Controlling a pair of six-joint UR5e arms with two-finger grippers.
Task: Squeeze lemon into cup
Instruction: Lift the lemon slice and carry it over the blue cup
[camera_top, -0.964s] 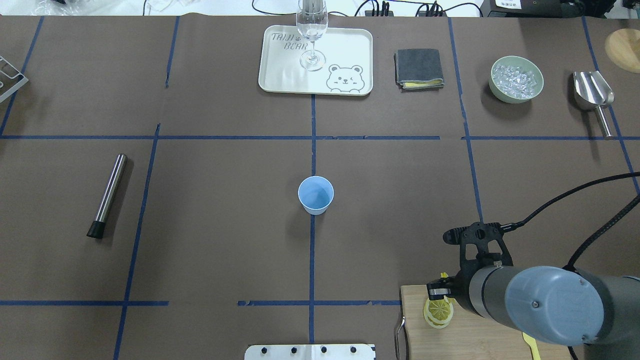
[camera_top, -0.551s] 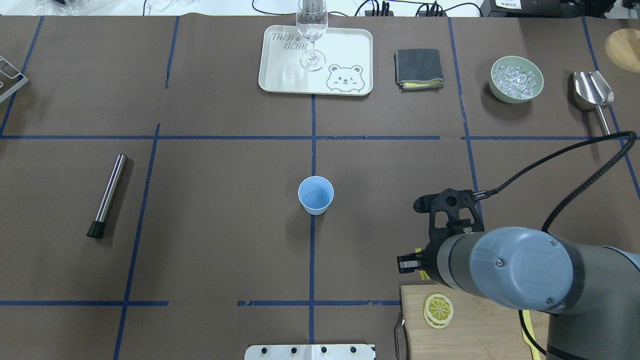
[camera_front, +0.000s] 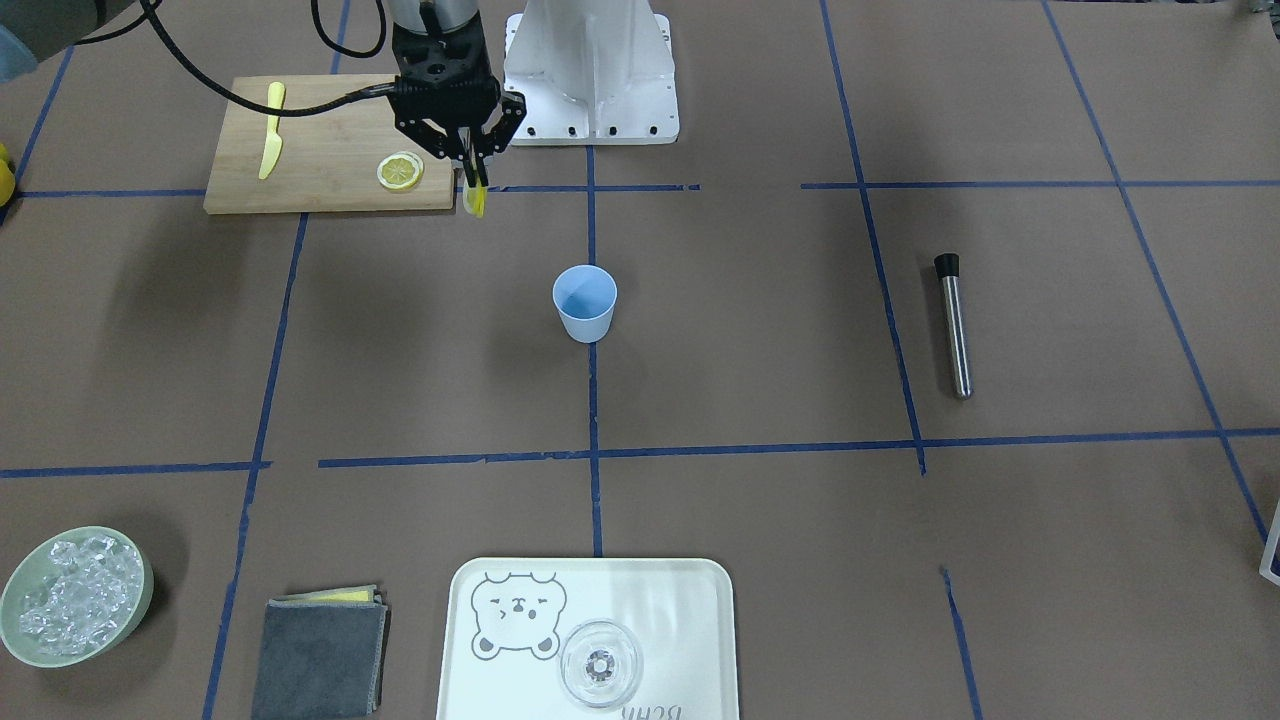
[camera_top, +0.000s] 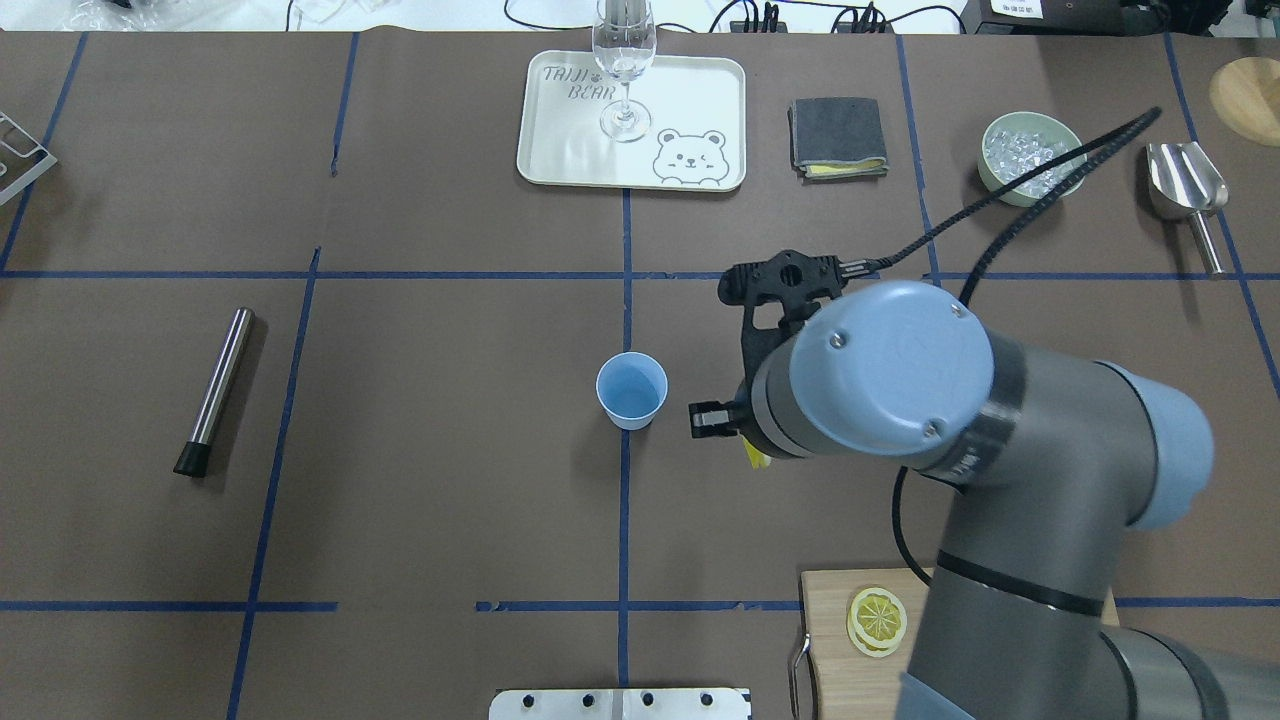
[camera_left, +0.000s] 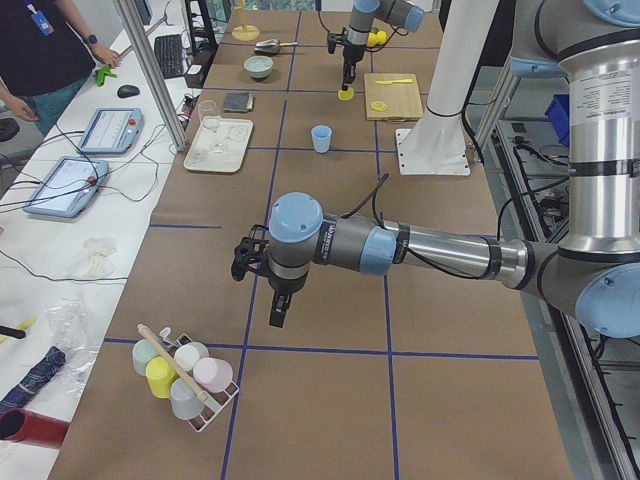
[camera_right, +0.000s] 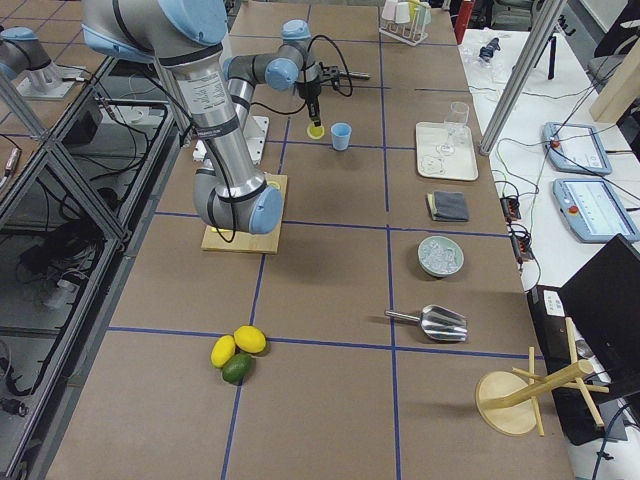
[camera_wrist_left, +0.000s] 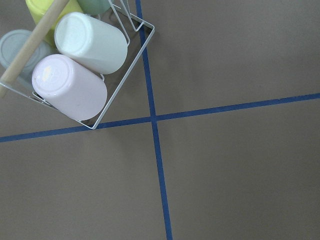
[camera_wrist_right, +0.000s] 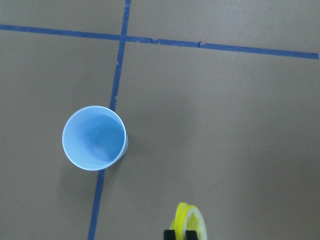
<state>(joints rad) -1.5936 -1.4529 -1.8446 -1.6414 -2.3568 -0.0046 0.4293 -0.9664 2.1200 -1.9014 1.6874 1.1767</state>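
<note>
Right wrist-mounted view: a thin round lemon slice with yellow rind (camera_wrist_right: 189, 220) is seen edge-on, pinched between the black tips of the right gripper (camera_wrist_right: 180, 234) at the lower edge.
Right gripper fingers: they are drawn together and clamped on the lemon slice (camera_front: 474, 204), which hangs just below the tips (camera_front: 475, 188) in the air.
Small light-blue tapered cup (camera_wrist_right: 94, 138): it is stood upright on the brown paper-covered table (camera_front: 760, 330), ahead and to the left of the right fingers in the wrist view. It is near them but apart, and its mouth is not under the slice.
Overhead exterior view: the cup (camera_top: 631, 390) is shown just beside the right gripper, whose tips are mostly hidden by the arm.
Left gripper (camera_left: 278, 316): it is seen only from the exterior left camera, hung above the table near a white wire rack (camera_wrist_left: 126, 75) of pastel cups. Whether its fingers are apart or together cannot be told.
Second lemon slice (camera_front: 400, 172): it is laid flat on a wooden cutting board (camera_front: 320, 150) behind the right fingers, with a yellow plastic knife (camera_front: 270, 140) farther along the board.
</note>
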